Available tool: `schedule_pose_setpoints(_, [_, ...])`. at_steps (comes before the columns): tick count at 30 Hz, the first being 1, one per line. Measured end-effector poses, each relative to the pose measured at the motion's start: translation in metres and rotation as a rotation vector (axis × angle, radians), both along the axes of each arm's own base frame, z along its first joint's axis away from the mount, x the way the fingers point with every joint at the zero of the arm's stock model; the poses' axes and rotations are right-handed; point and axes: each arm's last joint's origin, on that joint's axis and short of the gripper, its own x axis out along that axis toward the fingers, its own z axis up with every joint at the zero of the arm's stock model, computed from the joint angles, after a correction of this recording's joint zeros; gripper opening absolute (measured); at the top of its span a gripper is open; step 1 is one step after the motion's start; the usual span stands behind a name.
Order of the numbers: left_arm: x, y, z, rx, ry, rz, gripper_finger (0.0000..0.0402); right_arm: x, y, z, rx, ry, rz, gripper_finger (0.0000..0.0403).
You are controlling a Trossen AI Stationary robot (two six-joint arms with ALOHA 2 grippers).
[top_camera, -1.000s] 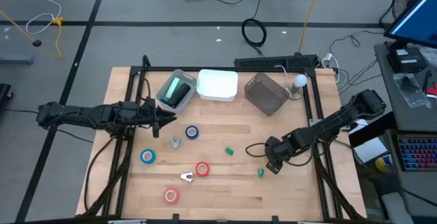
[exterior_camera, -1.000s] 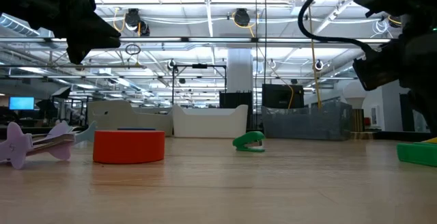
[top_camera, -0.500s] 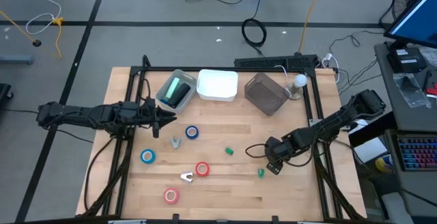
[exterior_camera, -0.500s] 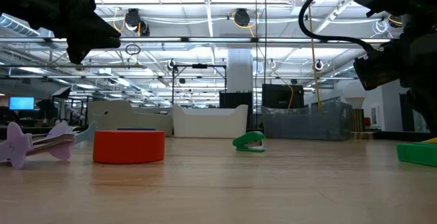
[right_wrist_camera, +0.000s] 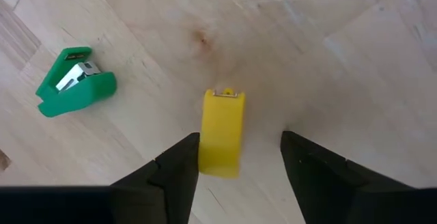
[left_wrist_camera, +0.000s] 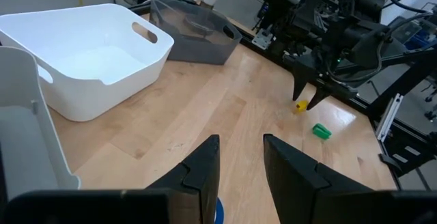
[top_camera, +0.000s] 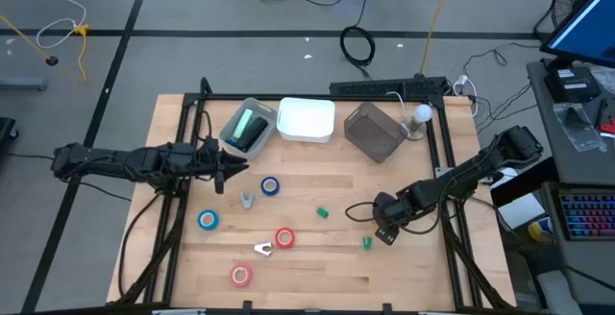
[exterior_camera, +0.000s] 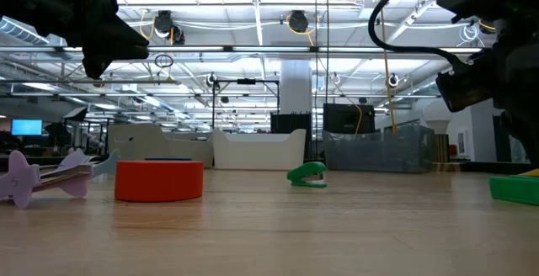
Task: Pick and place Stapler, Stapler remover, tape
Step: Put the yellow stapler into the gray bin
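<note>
The right gripper (right_wrist_camera: 239, 157) hangs over the table, fingers spread either side of a yellow stapler (right_wrist_camera: 222, 132) lying flat, its length running straight away from the gripper

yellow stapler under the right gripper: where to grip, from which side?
Across the long flat sides of the yellow stapler, near mid-length, coming straight down. It lies flat on the table, and the open right gripper already has a finger at each side.
</note>
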Motion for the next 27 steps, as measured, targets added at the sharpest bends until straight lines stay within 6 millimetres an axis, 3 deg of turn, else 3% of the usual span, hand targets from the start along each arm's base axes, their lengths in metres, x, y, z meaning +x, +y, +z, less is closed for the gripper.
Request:
schedule_pose_setpoints(17, [0.000, 0.000, 0.000, -0.002, -0.001, 0.001, 0.0115, -0.002, 0.000, 0.002, 0.011, -0.006, 0.050, 0.0067])
schedule_pose_setpoints(27, [0.000, 0.000, 0.001, -0.009, -0.015, 0.002, 0.0115, -0.002, -0.006, 0.030, 0.086, -0.176, -0.001, 0.0065])
